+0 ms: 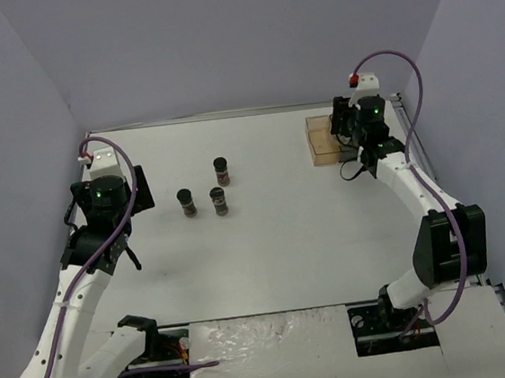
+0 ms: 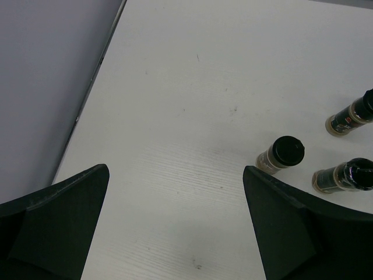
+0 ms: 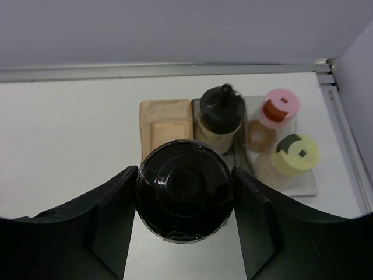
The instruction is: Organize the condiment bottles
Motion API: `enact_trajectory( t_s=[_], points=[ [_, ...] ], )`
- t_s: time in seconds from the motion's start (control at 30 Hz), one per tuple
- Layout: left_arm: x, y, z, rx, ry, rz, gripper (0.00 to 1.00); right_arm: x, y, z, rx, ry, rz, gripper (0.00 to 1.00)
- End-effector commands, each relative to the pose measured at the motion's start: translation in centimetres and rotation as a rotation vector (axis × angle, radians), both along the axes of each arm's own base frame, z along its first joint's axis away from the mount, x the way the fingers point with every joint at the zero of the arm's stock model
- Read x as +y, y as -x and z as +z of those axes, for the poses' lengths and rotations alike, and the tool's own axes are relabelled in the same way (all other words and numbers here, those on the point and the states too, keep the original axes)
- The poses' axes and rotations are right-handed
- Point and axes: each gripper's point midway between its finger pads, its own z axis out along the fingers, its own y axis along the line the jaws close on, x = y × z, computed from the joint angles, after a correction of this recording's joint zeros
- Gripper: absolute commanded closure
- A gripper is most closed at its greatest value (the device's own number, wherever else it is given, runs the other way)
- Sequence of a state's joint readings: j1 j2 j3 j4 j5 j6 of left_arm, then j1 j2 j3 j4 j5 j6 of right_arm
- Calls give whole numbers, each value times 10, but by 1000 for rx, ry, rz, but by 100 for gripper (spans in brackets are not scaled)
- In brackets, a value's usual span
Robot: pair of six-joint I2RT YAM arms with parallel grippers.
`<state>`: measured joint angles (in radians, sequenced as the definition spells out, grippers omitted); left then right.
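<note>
R gripper [image 3: 185,205] clamped on upright black-cap jar [image 3: 184,185] at far right; tray's [image 3: 167,123] free amber slot lay just far-left of it. L gripper [image 2: 175,224] wide (idle, loose jar [image 2: 282,154] to its right).

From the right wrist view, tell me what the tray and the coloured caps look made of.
Tray: probably translucent plastic; its amber compartment lets light through. Pink cap and yellow cap: likely matte moulded plastic, uniformly coloured, with cut openings.
</note>
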<state>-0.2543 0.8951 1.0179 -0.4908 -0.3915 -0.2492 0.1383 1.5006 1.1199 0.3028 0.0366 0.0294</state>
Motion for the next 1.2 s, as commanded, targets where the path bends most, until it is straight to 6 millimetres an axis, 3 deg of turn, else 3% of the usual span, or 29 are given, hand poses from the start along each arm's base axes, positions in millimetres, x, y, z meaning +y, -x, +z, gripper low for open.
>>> enact_trajectory(
  t_s=[0.0,0.27,0.47,0.6,0.93,1.17],
  points=[
    [0,-9,24,-89,-1,6,3,-39,-41,41,-138,-27,-102,100],
    [-1,-10,24,-90,1,0,3,-78,-73,30,-134,-27,-151,100],
    [-1,-10,23,-86,-2,1,3,-76,-83,8,-111,-19,-125,100],
    [-1,-11,22,-82,-2,0,3,-70,-89,-21,-64,-23,-86,100],
    [-4,-12,20,-77,1,-10,3,-67,-83,-61,-7,-12,-67,100],
    [-4,-12,20,-78,2,-12,3,-69,-83,-84,45,13,-66,69]
  ],
)
